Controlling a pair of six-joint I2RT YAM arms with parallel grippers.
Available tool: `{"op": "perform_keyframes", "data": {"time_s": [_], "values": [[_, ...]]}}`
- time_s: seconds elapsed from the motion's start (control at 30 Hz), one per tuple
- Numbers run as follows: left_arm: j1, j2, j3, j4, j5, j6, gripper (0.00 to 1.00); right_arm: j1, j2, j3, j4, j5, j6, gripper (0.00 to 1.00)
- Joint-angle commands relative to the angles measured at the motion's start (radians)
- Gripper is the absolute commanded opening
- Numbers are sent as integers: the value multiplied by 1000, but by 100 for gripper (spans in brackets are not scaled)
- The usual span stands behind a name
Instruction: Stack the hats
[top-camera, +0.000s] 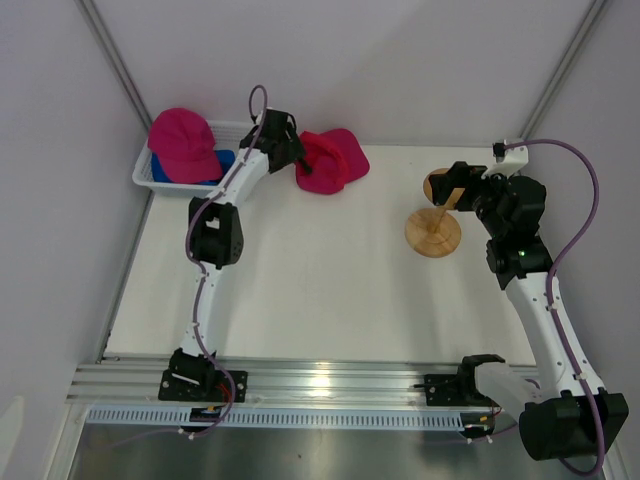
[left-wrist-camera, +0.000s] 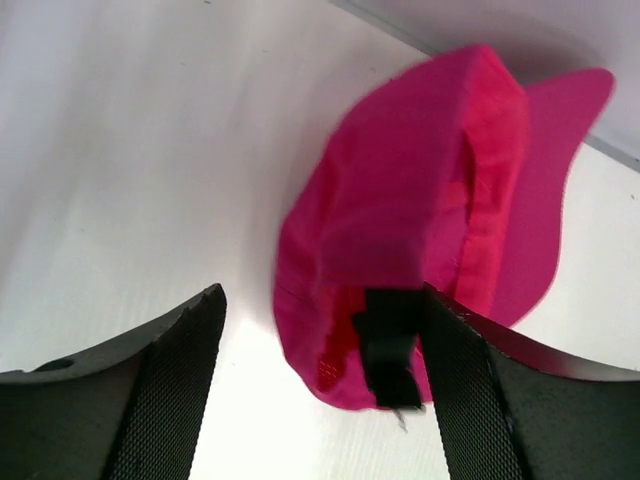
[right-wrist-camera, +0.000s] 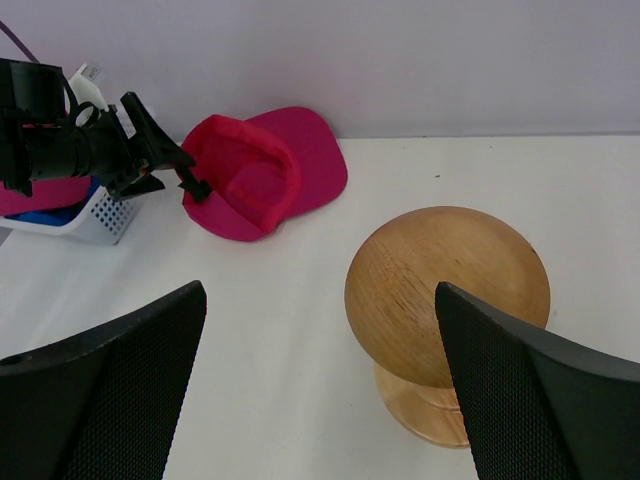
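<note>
Pale walls (top-camera: 350, 60) close in the white tabletop (top-camera: 320, 300) on its left, far and right sides, and a metal rail (top-camera: 320, 380) runs along its near edge. In the far-left corner a white mesh basket (top-camera: 143, 172) holds a magenta hat (top-camera: 183, 140) and a blue hat (top-camera: 215, 165). Just to its right the left pincer (top-camera: 298, 158) stands spread, gripping nothing, at the back strap of a second magenta hat (top-camera: 338, 155) lying by the far wall. Open white surface stretches from there to the rail. At right, the right pincer (top-camera: 455, 185) hangs wide apart over the round wooden stand (top-camera: 433, 235).
</note>
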Motion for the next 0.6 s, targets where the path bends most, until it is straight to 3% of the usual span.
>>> {"op": "perform_keyframes", "data": {"time_s": [0.0, 0.27, 0.3, 0.43, 0.57], "values": [[18, 37, 69, -6, 97, -40, 70, 1, -6, -1, 47, -12, -4, 99], [43, 55, 67, 21, 174, -59, 20, 5, 1, -3, 98, -74, 8, 99], [44, 55, 66, 26, 180, -57, 4, 7, 6, -3, 101, -97, 7, 99], [44, 9, 29, 42, 207, -14, 1, 31, 30, -1, 140, -200, -14, 99], [44, -148, -89, 56, 258, 73, 1, 94, 81, 22, 147, -275, -80, 100]]}}
